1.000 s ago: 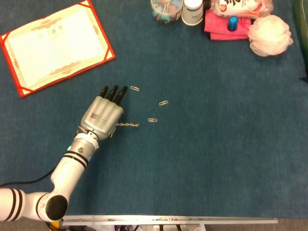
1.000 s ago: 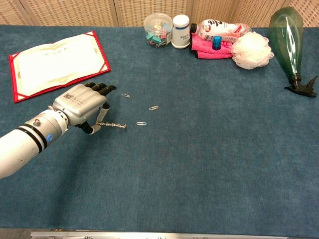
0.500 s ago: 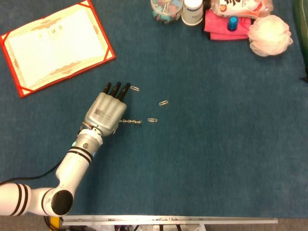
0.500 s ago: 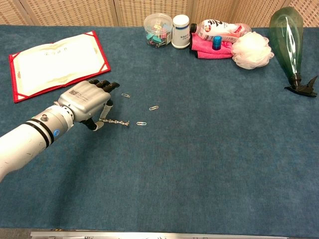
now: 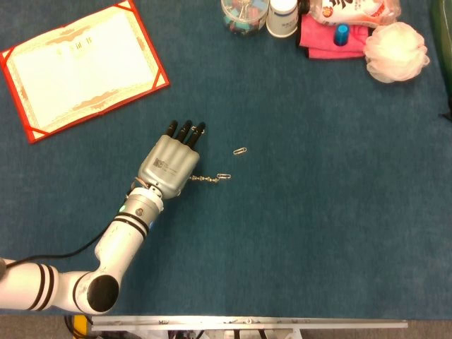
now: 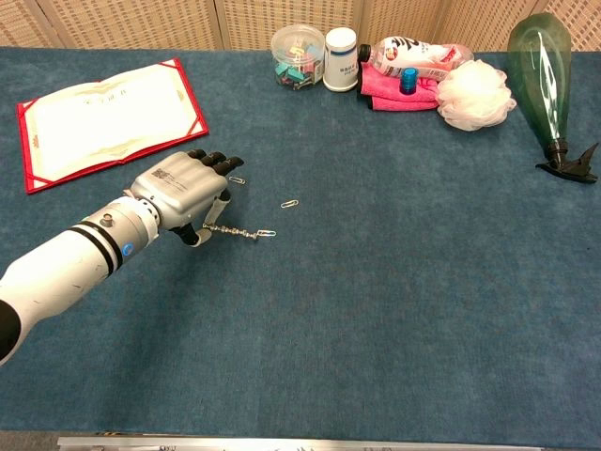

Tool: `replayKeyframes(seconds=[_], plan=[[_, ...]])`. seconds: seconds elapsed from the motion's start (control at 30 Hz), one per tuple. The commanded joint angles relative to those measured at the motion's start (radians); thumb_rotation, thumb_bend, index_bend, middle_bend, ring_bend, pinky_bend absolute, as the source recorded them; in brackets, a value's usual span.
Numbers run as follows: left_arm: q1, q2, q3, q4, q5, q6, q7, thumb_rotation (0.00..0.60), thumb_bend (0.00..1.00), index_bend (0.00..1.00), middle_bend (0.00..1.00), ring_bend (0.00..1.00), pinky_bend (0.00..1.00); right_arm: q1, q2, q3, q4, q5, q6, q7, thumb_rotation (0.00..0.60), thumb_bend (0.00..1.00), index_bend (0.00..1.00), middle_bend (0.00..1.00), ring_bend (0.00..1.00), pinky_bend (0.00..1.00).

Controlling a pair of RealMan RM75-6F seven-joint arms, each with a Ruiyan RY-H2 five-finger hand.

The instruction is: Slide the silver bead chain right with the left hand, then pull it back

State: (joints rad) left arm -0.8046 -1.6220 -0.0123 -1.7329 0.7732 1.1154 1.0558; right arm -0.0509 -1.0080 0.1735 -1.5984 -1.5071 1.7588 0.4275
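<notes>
On the blue cloth, left of centre:
Left hand: the left hand (image 5: 170,163) lay palm down, low over the table (image 5: 318,212), its dark fingertips (image 5: 185,129) pointing up and away toward the far edge.
Hold: in the chest view the thumb (image 6: 200,235) curled under the palm and met the chain's left end; it appeared to pinch it there, though the contact was small and partly hidden.
Chain: the chain (image 5: 205,179) stretched in a short, nearly straight line out from the hand's right side, flat on the cloth.
Chain's far end: it touched, or lay just beside, a paper clip (image 5: 224,176); I could not tell which.
Other clips: a second clip (image 5: 240,150) lay up and to the right, apart from the chain; a third (image 6: 238,179) sat just at the fingertips in the chest view, and was largely covered by them from the head view.
Certificate: the red-edged certificate (image 5: 81,63) lay well apart, up and to the left.
Right hand: neither view showed it.
Change: a second before, hand and chain sat further left, with a clear gap between the chain's end and the nearest clip; both had moved right and that gap had closed. The clip by the fingertips had then lain clear to their right.
</notes>
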Motion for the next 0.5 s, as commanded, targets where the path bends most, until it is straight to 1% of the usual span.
replayKeyframes(seconds=[0.03, 0.27, 0.5], plan=[[-0.006, -0.004, 0.0, 0.005, -0.008, -0.002, 0.001, 0.6, 0.33, 0.58, 0.0, 0.0, 0.09, -0.002, 0.001, 0.003, -0.001, 0.004, 0.001, 0.005, 0.6, 0.62, 0.54, 0.47, 0.42, 0.45], [-0.022, -0.012, -0.01, 0.028, -0.032, -0.005, -0.012, 0.6, 0.33, 0.58, 0.0, 0.0, 0.1, -0.007, 0.004, 0.008, -0.004, 0.006, 0.01, 0.016, 0.6, 0.62, 0.54, 0.47, 0.42, 0.45], [-0.031, -0.013, -0.008, 0.037, -0.042, -0.005, -0.023, 0.6, 0.33, 0.58, 0.0, 0.01, 0.1, -0.008, 0.005, 0.01, -0.001, 0.006, 0.008, 0.016, 0.6, 0.62, 0.54, 0.47, 0.42, 0.45]])
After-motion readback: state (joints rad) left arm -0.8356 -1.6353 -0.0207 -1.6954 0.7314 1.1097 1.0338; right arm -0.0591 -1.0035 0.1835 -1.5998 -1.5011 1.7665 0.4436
